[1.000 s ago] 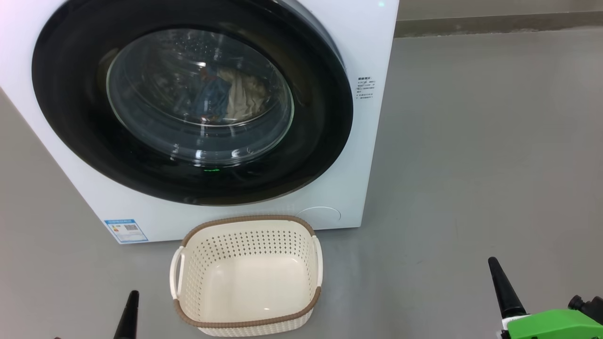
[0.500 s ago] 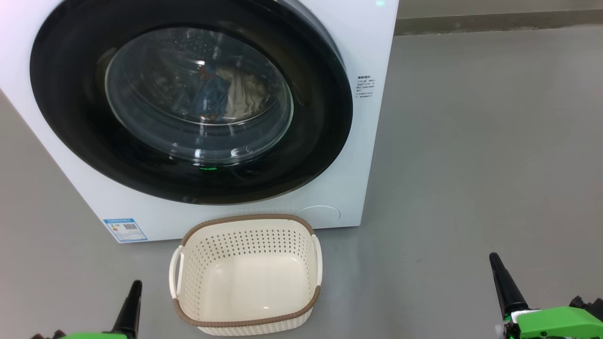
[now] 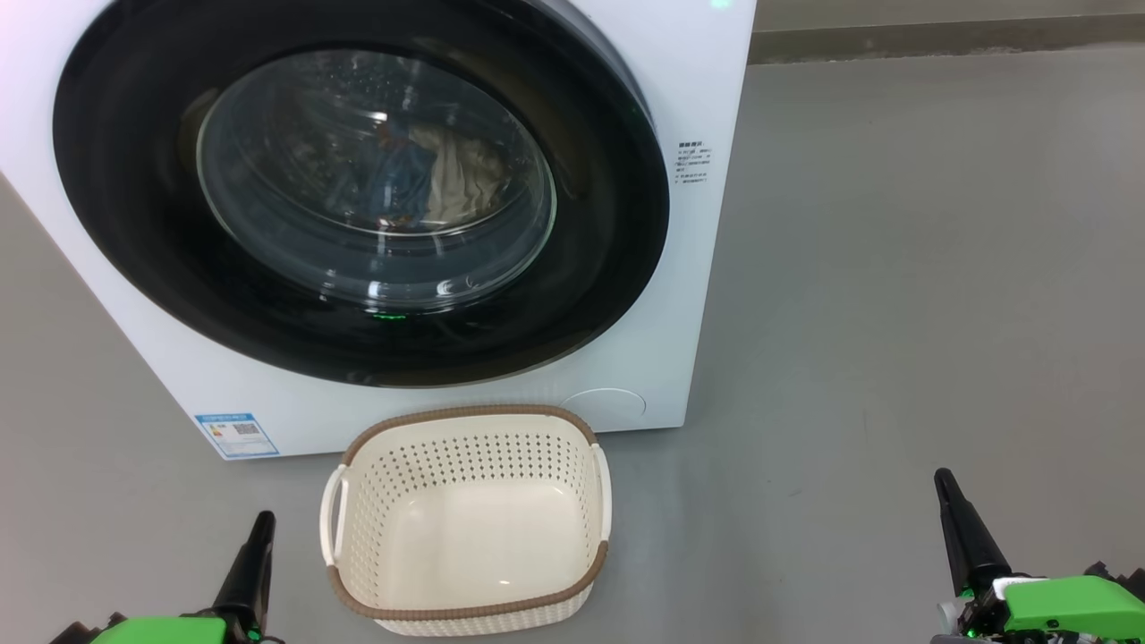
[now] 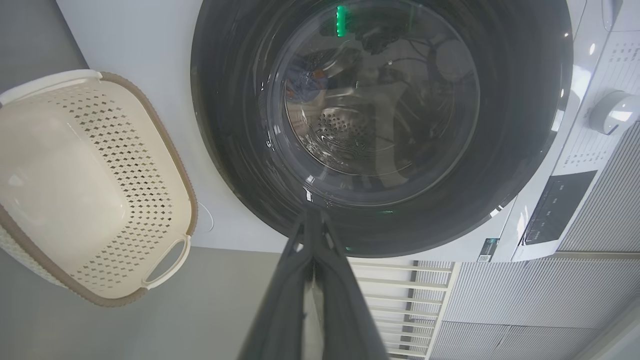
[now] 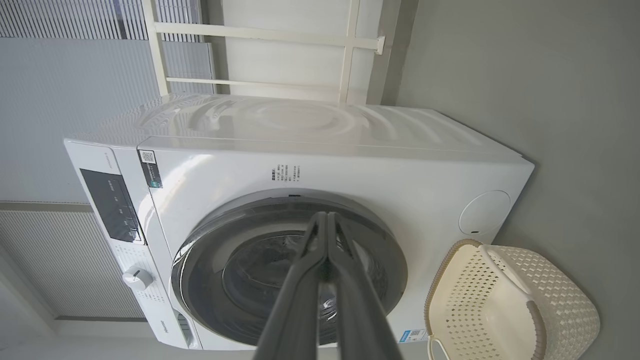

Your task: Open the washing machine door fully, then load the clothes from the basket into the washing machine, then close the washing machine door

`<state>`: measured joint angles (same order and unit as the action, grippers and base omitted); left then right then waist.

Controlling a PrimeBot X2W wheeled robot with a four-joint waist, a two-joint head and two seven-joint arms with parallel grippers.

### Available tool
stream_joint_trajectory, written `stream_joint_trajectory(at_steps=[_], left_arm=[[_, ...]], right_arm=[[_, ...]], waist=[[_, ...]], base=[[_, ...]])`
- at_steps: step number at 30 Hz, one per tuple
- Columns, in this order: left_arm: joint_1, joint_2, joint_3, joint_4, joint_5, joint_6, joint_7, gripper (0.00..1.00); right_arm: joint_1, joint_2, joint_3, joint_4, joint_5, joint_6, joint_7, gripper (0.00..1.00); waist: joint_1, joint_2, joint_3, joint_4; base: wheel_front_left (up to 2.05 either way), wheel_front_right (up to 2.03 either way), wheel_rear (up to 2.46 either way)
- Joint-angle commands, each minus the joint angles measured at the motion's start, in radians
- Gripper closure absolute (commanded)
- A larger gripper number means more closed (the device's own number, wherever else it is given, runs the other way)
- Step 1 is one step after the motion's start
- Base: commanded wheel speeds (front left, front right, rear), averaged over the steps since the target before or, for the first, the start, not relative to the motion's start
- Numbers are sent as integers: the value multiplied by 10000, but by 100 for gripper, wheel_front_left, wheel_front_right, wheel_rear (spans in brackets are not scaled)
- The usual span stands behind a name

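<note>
The white washing machine (image 3: 698, 268) stands on the floor with its glossy black door (image 3: 134, 224) shut flat against the front. Through the glass bowl I see the clothes (image 3: 429, 179), blue and cream fabric lying inside the drum; the left wrist view shows them as a blue patch (image 4: 300, 82). The cream basket (image 3: 465, 416) sits on the floor in front of the machine, with nothing inside it. My left gripper (image 3: 264, 519) is shut at the basket's left. My right gripper (image 3: 941, 476) is shut and stands well to the basket's right. Neither holds or touches anything.
Grey floor (image 3: 894, 268) stretches wide to the machine's right. A round service flap (image 3: 604, 404) and a blue label (image 3: 237, 434) mark the machine's lower front. The control panel (image 5: 112, 205) and dial (image 5: 136, 277) lie along its top. A white rack (image 5: 345, 65) stands behind it.
Both grippers have risen a little further into the head view, green wrist parts now showing. The door stays shut and the basket has not moved.
</note>
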<state>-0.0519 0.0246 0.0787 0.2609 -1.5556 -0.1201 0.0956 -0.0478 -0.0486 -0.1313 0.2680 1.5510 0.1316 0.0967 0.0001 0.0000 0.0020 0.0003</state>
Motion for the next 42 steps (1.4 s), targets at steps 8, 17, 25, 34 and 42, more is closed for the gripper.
stream_joint_trajectory(at_steps=[8,17,25,34,42], left_arm=[[-562,256,348,-154,-533,-105,175,100],[-562,256,348,-155,-533,-105,174,100],[-562,256,348,-155,-533,-105,174,100],[-562,256,348,-155,-533,-105,174,100],[-561,256,348,-156,-533,-105,174,100]], right_arm=[[-602,-16,163,-232,567,-9,174,100],[-602,-16,165,-232,568,-9,173,100],[-602,-16,166,-232,569,-9,172,100],[-602,-16,168,-232,571,-9,170,100],[-602,-16,169,-232,572,-9,169,100]], waist=[[0,0,11,-3],[0,0,11,-3],[0,0,11,-3],[0,0,11,-3],[0,0,11,-3]], base=[[0,0,0],[0,0,0],[0,0,0],[0,0,0],[0,0,0]])
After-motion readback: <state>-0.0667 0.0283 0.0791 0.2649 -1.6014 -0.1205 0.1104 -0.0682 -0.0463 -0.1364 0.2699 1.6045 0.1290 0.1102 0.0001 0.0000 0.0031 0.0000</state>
